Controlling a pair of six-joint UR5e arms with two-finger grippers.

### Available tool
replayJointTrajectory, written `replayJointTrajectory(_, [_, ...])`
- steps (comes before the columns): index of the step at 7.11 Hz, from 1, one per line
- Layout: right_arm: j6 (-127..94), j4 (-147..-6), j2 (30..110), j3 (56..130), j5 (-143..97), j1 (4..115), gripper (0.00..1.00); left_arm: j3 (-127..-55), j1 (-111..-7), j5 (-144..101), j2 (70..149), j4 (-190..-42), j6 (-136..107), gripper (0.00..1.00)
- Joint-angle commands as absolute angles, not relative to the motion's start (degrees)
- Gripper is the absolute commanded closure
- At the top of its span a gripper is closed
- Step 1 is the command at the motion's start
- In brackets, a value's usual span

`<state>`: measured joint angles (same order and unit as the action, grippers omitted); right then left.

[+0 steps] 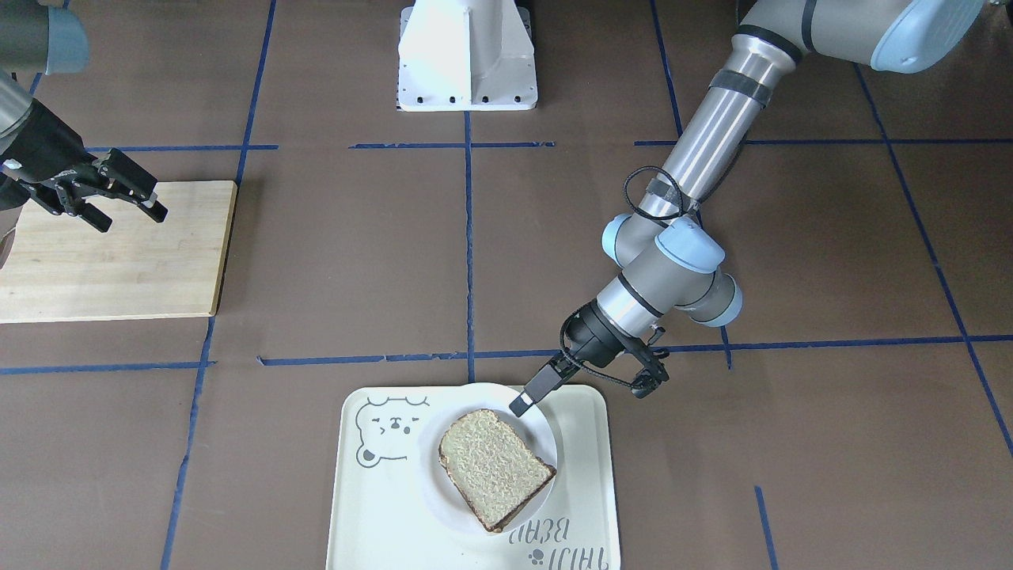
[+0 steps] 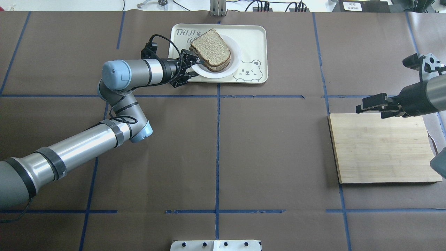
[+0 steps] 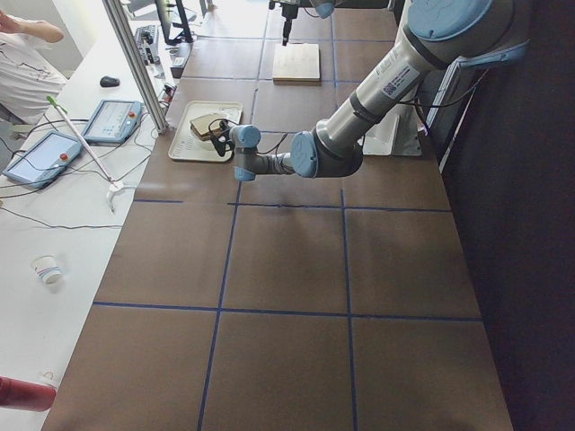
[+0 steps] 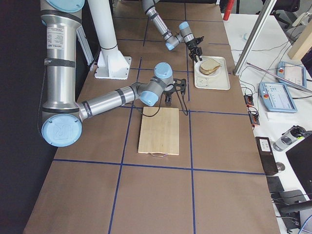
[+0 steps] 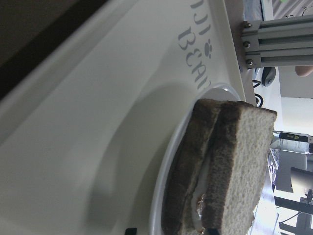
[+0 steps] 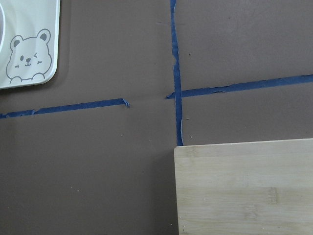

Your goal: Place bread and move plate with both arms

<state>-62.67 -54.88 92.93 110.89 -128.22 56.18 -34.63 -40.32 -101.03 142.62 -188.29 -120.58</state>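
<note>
Because the bread [image 1: 495, 467] sits soft and loose on the stiff, slick plate [image 1: 483, 396] in the tray [image 1: 372, 507], I'd hold the rim; my left claw [image 1: 518, 408] is there, not clamped but opening.

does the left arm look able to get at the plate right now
Probably yes: the left gripper is right at the rim of the plate, on the side facing that arm, with nothing between them. The bread sits back from that edge, leaving bare rim to grip.
</note>
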Motion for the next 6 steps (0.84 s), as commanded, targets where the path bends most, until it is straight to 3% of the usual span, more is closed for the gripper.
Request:
replayJointTrajectory(1, [-62.67, -55.19, 92.64, 110.92, -128.23, 56.86, 0.00, -45.47, -40.34, -101.16, 135.39, -188.17, -120.59, 0.35])
replayJointTrajectory(3, [-62.67, -55.20, 92.72, 110.92, -128.23, 57.04, 0.00, -52.87, -40.17, -101.16, 132.11, -187.91, -120.67, 0.31])
replayJointTrajectory(5, [-62.49, -55.37, 93.60, 110.92, -128.23, 60.53, 0.00, -67.25, -40.60, -102.99, 123.36, -183.02, -120.15, 0.30])
replayJointTrajectory(6, [-60.14, -55.55, 94.04, 110.57, -128.23, 62.21, 0.00, -69.41, -44.78, -108.66, 120.44, -182.29, -119.62, 0.30])
